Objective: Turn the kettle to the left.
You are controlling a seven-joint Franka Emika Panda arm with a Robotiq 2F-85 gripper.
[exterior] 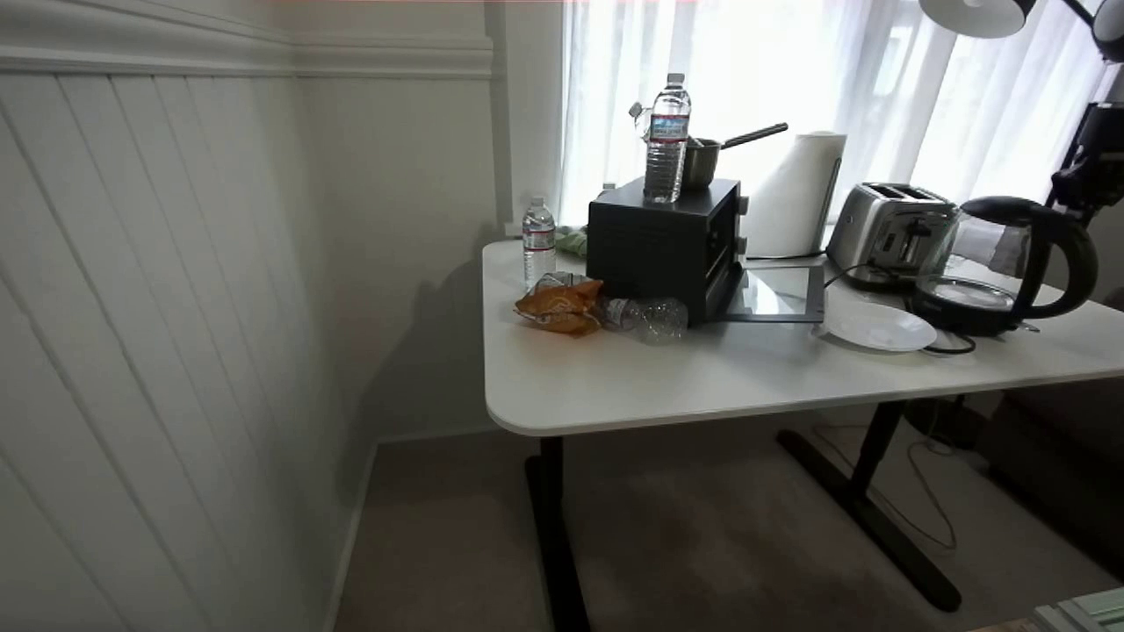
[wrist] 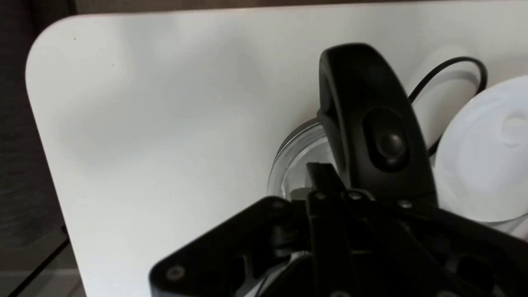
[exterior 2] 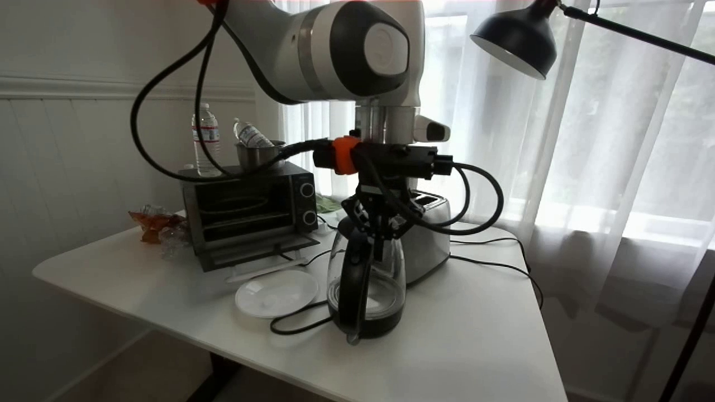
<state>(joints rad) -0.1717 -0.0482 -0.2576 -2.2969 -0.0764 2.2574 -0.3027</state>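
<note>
We see the kettle [exterior 2: 375, 296] standing upright on the white table [exterior 2: 463, 349], its handle [exterior 2: 353, 282] toward the nearer edge in an exterior view. The gripper [exterior 2: 379, 252] has its fingers together, with nothing visible between them, just beside the handle's top; whether they touch it, we cannot tell. If they push there, so high, we fear that the kettle may tip instead of turning, or that they slip across the lid [exterior: 1001, 209]. The black cord [exterior 2: 289, 333], which lies looped near the plate [exterior 2: 276, 294], may catch while the kettle turns and drag the plate too. Just behind stands the toaster [exterior 2: 427, 243], and it could block a turn if the kettle slides backward. The toaster oven [exterior 2: 246, 206] is well apart.
</note>
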